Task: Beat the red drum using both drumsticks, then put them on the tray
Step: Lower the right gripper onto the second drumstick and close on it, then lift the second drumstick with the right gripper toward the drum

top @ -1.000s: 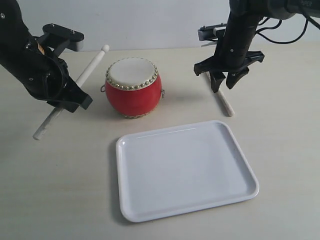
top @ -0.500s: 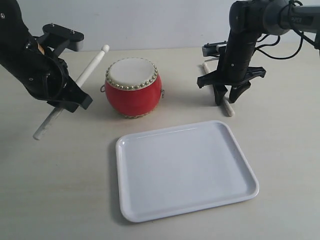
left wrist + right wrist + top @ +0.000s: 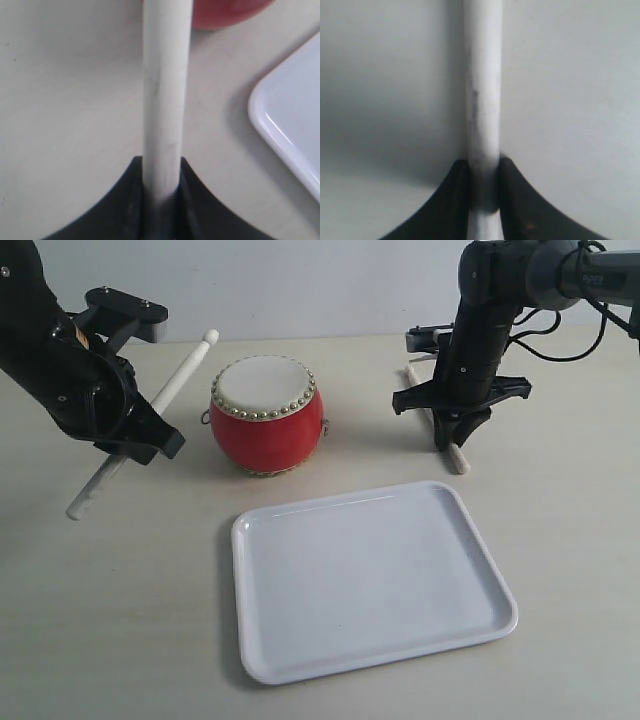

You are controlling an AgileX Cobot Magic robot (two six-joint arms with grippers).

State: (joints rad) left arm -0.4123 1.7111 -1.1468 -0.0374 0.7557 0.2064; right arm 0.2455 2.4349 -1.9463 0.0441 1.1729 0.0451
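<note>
The red drum [image 3: 266, 416] stands upright on the table, and its red side shows in the left wrist view [image 3: 226, 12]. My left gripper [image 3: 133, 438] [image 3: 162, 172] is shut on one drumstick [image 3: 182, 371] [image 3: 165, 90], held off the table at a slant. Its rounded tip is up beside the drum's left rim. The second drumstick [image 3: 457, 459] [image 3: 483, 95] lies on the table right of the drum. My right gripper [image 3: 452, 436] [image 3: 484, 172] stands over it with its fingers shut on the shaft. The white tray [image 3: 372, 576] [image 3: 295, 127] lies in front of the drum.
Black cables [image 3: 560, 310] hang behind the right arm at the back right. A pale wall [image 3: 300, 280] runs along the table's far edge. Bare tabletop [image 3: 110, 620] extends to the left of the tray.
My right gripper has come down over the drumstick on the table and its fingers have gone from spread to shut on it. The left arm and its stick have not moved.
</note>
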